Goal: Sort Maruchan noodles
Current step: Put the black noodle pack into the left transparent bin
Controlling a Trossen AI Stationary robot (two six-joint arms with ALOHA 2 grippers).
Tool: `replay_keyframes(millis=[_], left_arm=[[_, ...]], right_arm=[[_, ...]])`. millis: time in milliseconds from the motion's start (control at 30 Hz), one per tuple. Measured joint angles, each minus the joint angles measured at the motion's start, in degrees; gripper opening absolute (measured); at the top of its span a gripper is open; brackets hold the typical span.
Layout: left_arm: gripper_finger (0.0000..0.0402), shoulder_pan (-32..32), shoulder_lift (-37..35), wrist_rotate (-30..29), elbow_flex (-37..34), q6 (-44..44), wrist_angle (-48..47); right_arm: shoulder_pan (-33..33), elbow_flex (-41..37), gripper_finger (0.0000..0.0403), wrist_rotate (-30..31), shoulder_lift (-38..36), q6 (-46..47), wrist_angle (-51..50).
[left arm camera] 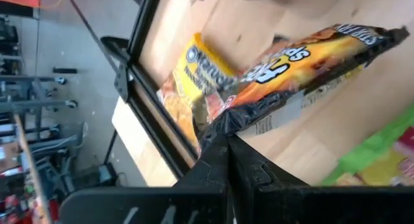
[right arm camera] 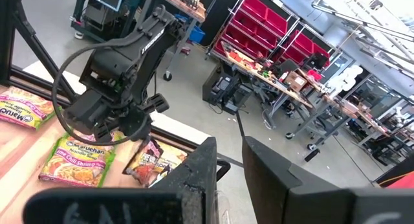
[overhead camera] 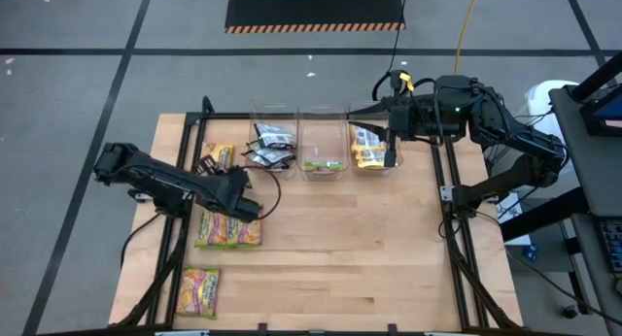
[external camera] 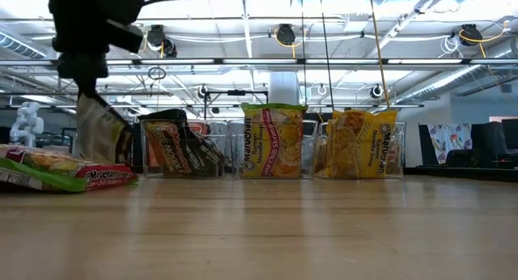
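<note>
Wooden worktop point(overhead camera: 389, 249), three clear bins point(overhead camera: 324, 142) along the far edge. Left gripper point(overhead camera: 251, 207) clenched on the corner of a black packet point(left arm camera: 304, 62), which hangs from it just off the surface. Black bin point(overhead camera: 272, 144) lies ahead and slightly right of it, near; left arm is clearly the closer one. Right gripper point(overhead camera: 389, 147) hovers over the yellow bin point(overhead camera: 374, 147), jaws parted, nothing visible between them. Green packets point(overhead camera: 228, 229) remain loose beside the left gripper.
</note>
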Motion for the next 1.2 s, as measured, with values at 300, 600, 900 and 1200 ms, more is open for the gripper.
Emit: replay_keyframes(millis=[300,600,900,1200], left_arm=[[0.0,-0.2,-5.48,-2.86,4.08,-3.12,0.17],[0.0,-0.17,-8.95,-7.72,6.02,-4.23,0.22],[0.0,1.84,-9.24,-12.19,6.02,-3.07,0.22],[0.0,5.01,-10.42,-15.72,6.02,-1.65,0.52]], right_arm=[[-0.01,0.0,0.0068,0.0,0.02,0.0,-0.02],[-0.01,0.0,0.0068,0.0,0.02,-0.01,-0.07],[-0.02,0.0,0.0068,0.0,0.02,0.0,-0.04],[0.0,0.0,0.0068,0.0,0.02,0.0,-0.07]])
